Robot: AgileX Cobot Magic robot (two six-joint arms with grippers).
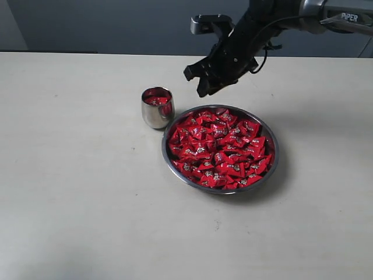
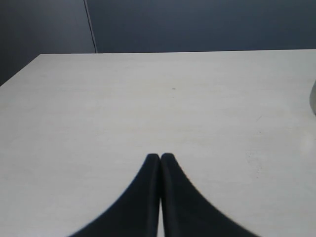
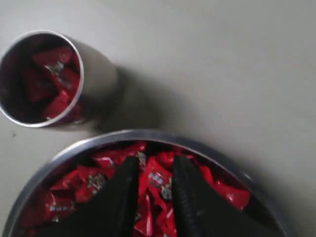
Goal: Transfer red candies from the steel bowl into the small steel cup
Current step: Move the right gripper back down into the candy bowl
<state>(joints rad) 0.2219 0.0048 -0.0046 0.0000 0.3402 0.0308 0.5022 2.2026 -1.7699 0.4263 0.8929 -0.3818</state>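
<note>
The steel bowl (image 1: 275, 153) holds a heap of red candies (image 1: 221, 149). Just left of it stands the small steel cup (image 1: 157, 111), with a few red candies (image 1: 157, 100) inside. My right gripper (image 1: 198, 81) hangs above the bowl's far rim, close to the cup and apart from both. In the right wrist view the right gripper (image 3: 156, 160) is open over the candies (image 3: 232, 195) near the bowl rim (image 3: 148, 135), with nothing gripped, and the cup (image 3: 98, 79) lies beyond. My left gripper (image 2: 160, 157) is shut and empty over bare table, out of the exterior view.
The pale table (image 1: 76, 192) stretches wide around the bowl and cup. A dark wall (image 1: 116, 23) runs behind its far edge. A grey sliver (image 2: 313, 98) shows at the edge of the left wrist view; what it is cannot be made out.
</note>
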